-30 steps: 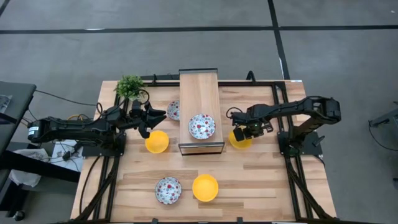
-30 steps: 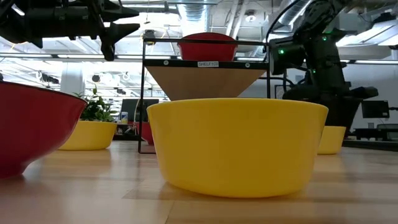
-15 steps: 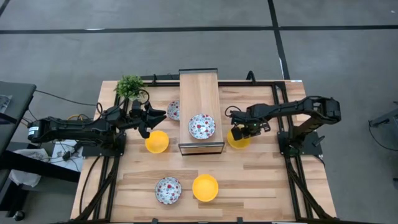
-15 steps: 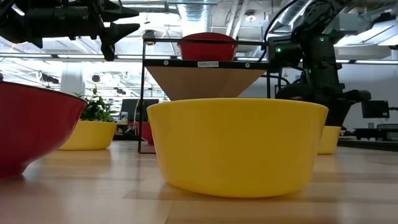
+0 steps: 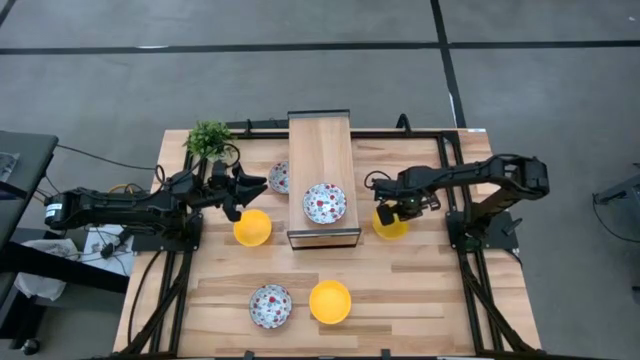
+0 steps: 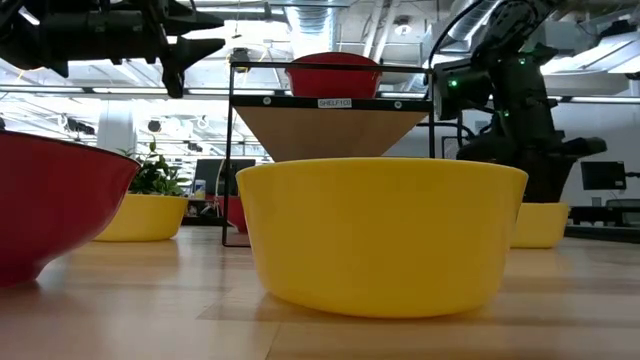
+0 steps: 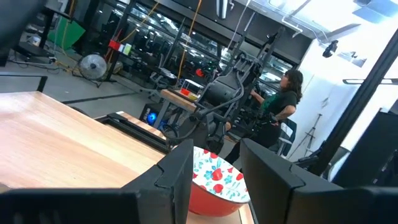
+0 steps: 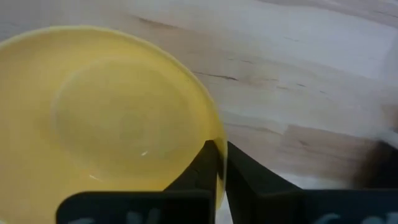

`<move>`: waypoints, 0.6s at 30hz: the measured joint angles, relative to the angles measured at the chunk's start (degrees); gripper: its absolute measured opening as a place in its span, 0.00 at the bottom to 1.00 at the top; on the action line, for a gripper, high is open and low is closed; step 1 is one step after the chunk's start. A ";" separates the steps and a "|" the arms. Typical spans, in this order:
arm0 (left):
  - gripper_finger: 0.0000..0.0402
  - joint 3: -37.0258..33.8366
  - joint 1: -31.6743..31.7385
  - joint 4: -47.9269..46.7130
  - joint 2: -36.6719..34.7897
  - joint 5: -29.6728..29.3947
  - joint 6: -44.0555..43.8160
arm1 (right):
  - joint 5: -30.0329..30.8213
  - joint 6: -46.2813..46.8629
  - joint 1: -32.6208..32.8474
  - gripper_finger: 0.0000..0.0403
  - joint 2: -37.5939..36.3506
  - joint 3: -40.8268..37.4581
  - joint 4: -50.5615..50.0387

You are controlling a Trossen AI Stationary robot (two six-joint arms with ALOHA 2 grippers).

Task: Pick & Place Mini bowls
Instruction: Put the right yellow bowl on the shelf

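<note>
My right gripper (image 5: 386,212) points down, shut on a yellow mini bowl (image 5: 394,226) on the table right of the wooden shelf (image 5: 322,150). My left gripper (image 5: 245,186) hovers open left of the shelf and holds nothing. In the left wrist view a floral mini bowl (image 7: 219,179) on the shelf top shows beyond its fingers. Another yellow bowl (image 5: 252,228) rests on its base below the left gripper. A yellow bowl (image 5: 330,301) and a floral bowl (image 5: 271,305) stand near the front edge. One more floral bowl (image 5: 279,177) is half hidden by the shelf. My right gripper pinches the yellow bowl's rim (image 8: 214,134), on the side away from the shelf, with one finger (image 8: 199,168) inside the bowl and the other outside. The fingers come from above, pointing down. The bowl stays upright with its base on the table (image 6: 540,243).
A small potted plant (image 5: 208,140) stands at the far left corner. The shelf's black frame (image 6: 232,150) rises mid-table. Bare wood lies at the front right (image 5: 440,290). A person shows in the room beyond the table (image 7: 283,99).
My right gripper has shut on the yellow bowl's rim while staying in place. The bowl has shifted a little toward the table's right edge, still on the table.
</note>
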 joint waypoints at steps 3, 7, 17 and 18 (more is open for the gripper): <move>0.33 0.00 0.01 0.00 0.02 0.00 0.17 | 0.04 0.10 0.14 0.01 -1.69 2.05 -3.84; 0.33 0.00 0.01 0.00 0.00 0.00 0.17 | 0.58 0.12 0.10 0.00 -5.46 6.67 -9.44; 0.33 0.00 0.00 -0.02 0.02 0.00 0.21 | 0.96 -0.37 -1.71 0.00 -12.20 22.70 -21.45; 0.33 0.02 -0.01 -0.02 0.02 0.00 0.21 | 0.95 -0.83 -1.98 0.00 -12.43 24.27 -22.56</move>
